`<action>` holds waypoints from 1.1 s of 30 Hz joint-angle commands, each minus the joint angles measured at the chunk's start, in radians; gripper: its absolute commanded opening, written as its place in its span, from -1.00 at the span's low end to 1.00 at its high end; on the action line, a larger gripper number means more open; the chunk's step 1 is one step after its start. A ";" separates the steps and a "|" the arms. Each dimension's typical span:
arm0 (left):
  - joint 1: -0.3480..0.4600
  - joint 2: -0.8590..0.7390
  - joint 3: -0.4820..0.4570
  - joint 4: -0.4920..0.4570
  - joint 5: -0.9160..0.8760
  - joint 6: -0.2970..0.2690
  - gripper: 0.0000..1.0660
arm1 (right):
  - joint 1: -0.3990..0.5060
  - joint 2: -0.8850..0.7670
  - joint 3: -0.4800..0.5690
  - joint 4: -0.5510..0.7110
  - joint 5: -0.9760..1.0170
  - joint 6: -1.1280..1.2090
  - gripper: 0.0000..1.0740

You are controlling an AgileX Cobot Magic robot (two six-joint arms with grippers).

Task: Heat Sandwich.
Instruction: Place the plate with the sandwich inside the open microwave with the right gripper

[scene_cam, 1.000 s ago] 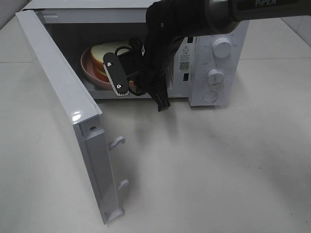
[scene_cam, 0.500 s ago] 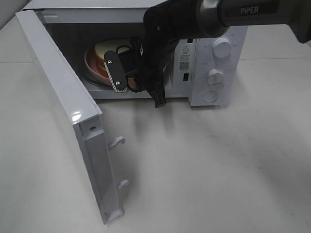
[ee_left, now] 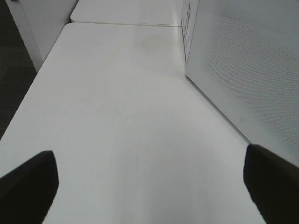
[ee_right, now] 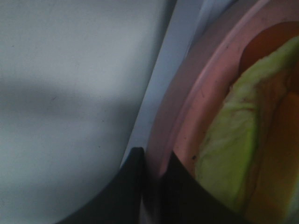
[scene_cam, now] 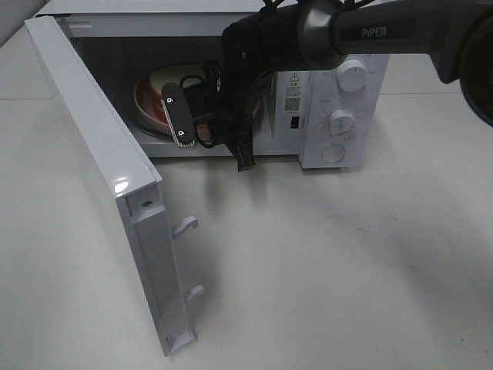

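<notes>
With the sandwich [ee_right: 233, 140] on the pink plate [ee_right: 187, 107] inside the open microwave [scene_cam: 358, 139], the right hand [ee_right: 153, 161] pinches the plate's rim; I judge placing nearly done, next needing release, withdrawal and closing the door [scene_cam: 100, 154].

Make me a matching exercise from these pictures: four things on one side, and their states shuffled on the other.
Things:
1. sandwich
2. microwave door
3. left hand
4. right hand

States:
a. open, above the table
b. lying on the plate
c. swung wide open
d. pinching the plate's rim

Pairs: 1-b, 2-c, 3-a, 4-d.
</notes>
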 commanded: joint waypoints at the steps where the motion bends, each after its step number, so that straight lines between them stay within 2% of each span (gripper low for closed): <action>1: 0.002 -0.020 0.001 -0.002 -0.002 -0.001 0.90 | -0.001 0.001 -0.014 -0.002 -0.016 0.040 -0.76; 3: 0.002 -0.020 0.001 -0.002 -0.002 -0.001 0.90 | -0.001 0.001 -0.014 -0.005 -0.016 0.050 -0.66; 5: 0.002 -0.020 0.001 -0.002 -0.002 -0.001 0.90 | -0.001 0.001 -0.014 -0.005 -0.011 0.062 -0.45; 6: 0.002 -0.020 0.001 -0.002 -0.002 -0.001 0.90 | -0.001 0.001 -0.014 -0.005 -0.011 0.062 -0.45; 9: 0.002 -0.020 0.001 -0.002 -0.002 -0.001 0.90 | -0.001 0.001 -0.014 -0.006 -0.011 0.087 -0.10; 11: 0.002 -0.020 0.001 -0.002 -0.002 -0.001 0.90 | -0.001 0.001 -0.014 -0.006 -0.011 0.095 -0.03; 13: 0.002 -0.020 0.001 -0.002 -0.002 -0.001 0.90 | -0.001 0.000 -0.014 -0.006 -0.009 0.121 0.21; 14: 0.002 -0.020 0.001 -0.002 -0.002 -0.001 0.90 | -0.001 -0.002 -0.014 -0.011 -0.009 0.130 0.26; 19: 0.002 -0.020 0.001 -0.002 -0.002 -0.001 0.90 | -0.001 -0.005 -0.013 -0.028 -0.005 0.189 0.40; 25: 0.002 -0.020 0.001 -0.002 -0.002 -0.001 0.90 | -0.001 -0.024 -0.002 -0.029 0.007 0.218 0.42; 33: 0.002 -0.020 0.001 -0.002 -0.002 0.002 0.90 | -0.001 -0.112 0.104 -0.055 -0.025 0.226 0.42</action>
